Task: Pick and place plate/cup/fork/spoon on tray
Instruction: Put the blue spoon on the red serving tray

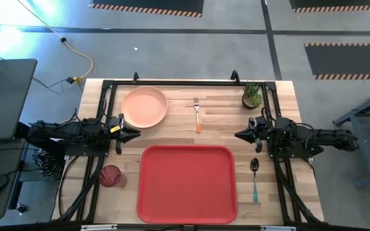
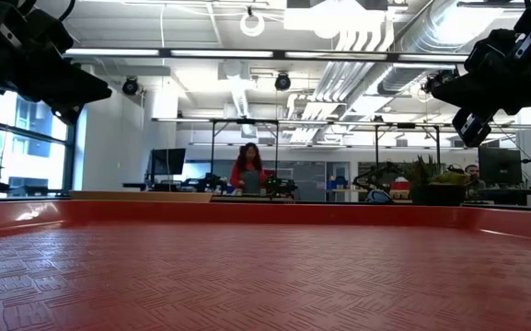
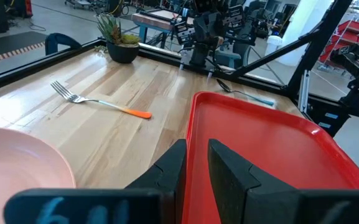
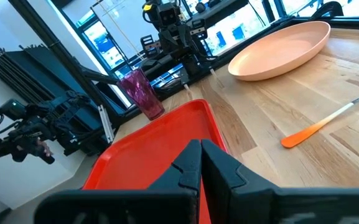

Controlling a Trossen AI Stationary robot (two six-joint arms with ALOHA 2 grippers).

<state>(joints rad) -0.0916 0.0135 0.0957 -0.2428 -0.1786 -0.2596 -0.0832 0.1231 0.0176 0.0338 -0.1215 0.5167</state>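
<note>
The peach-pink plate (image 1: 145, 106) lies flat at the far left of the table. The fork (image 1: 197, 114) lies beside it, orange handle toward the tray. The red tray (image 1: 188, 183) lies at the near middle. The dark-red cup (image 1: 110, 175) stands upright left of the tray. The spoon (image 1: 255, 178) lies right of it, bowl toward the far edge. My left gripper (image 1: 133, 133) hovers just near of the plate, its fingers a narrow gap apart (image 3: 196, 149) and empty. My right gripper (image 1: 239, 135) hovers above the table right of the fork, shut and empty (image 4: 200, 146).
A small potted plant (image 1: 252, 95) stands at the far right corner. A black frame (image 1: 172, 82) runs along the table's edges. Bare wood lies between the fork and the tray's far rim. People show in the room beyond the table in the low view (image 2: 249, 170).
</note>
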